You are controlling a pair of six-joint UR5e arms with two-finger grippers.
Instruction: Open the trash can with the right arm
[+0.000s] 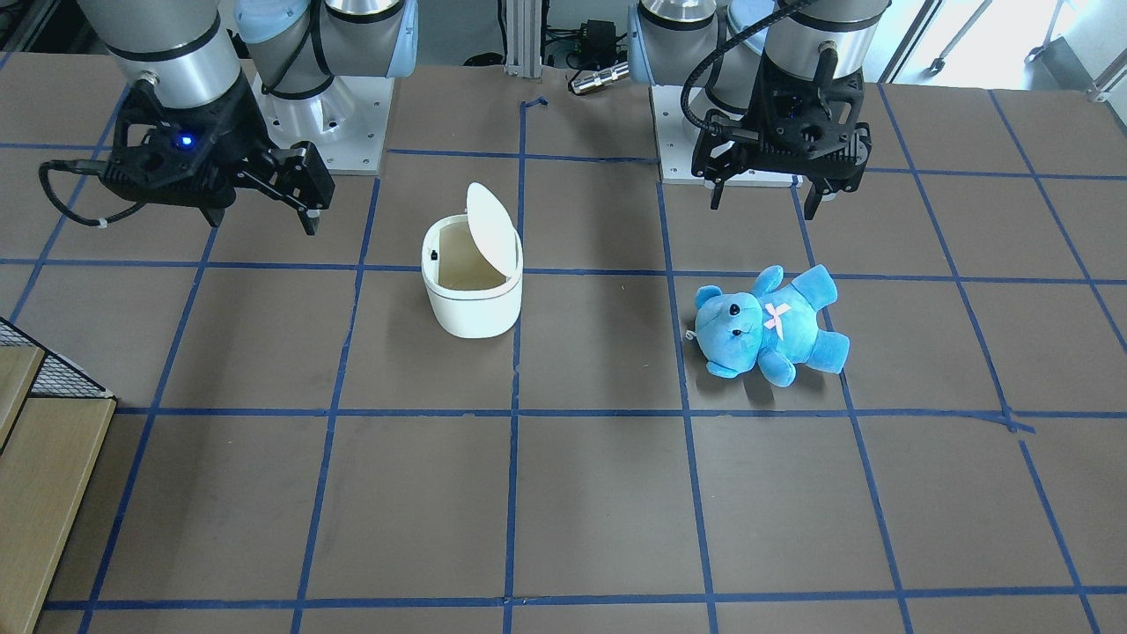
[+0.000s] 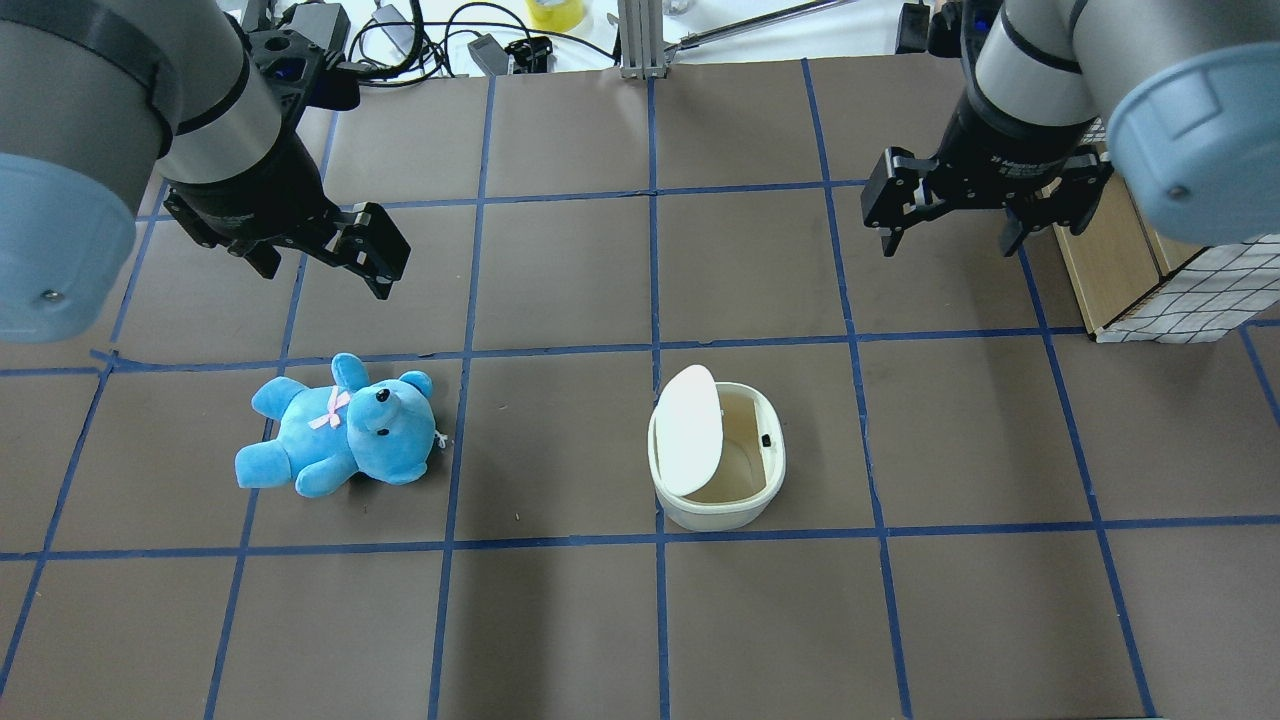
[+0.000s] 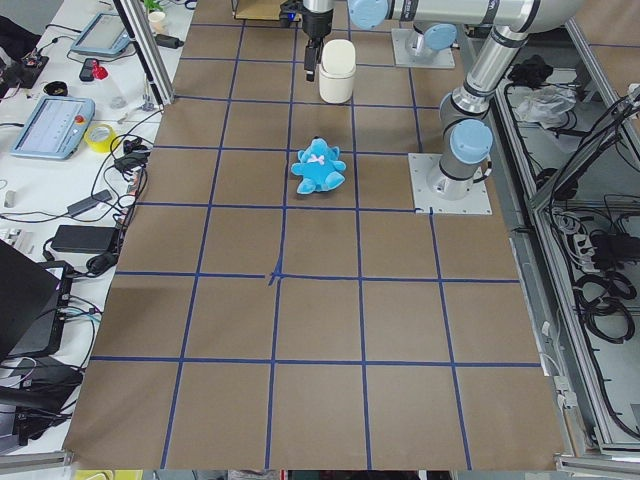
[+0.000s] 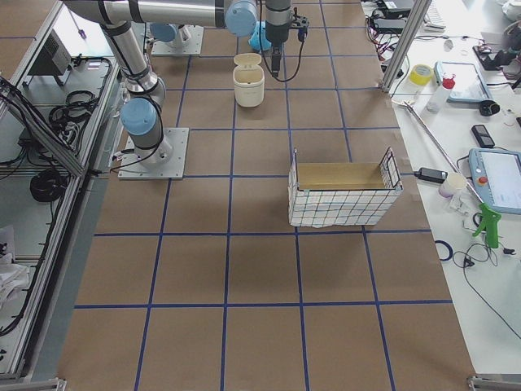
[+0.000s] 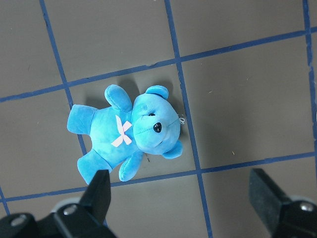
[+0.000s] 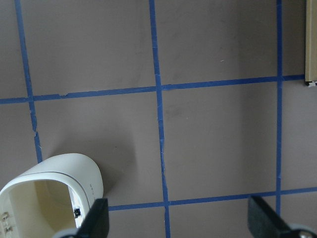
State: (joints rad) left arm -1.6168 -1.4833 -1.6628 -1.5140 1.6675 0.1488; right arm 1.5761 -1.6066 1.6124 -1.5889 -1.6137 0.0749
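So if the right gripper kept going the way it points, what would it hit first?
Most likely the bare table. The right gripper points down, and its wrist view shows only table between the fingers. The trash can sits off to one side, though depth is hard to judge.

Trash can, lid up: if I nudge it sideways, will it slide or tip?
The trash can looks like thin hollow plastic, with nothing visible inside, so probably light; a low push would likely slide it on the flat table. The lid stands upright on one side, so a high push might tip it or swing the lid.
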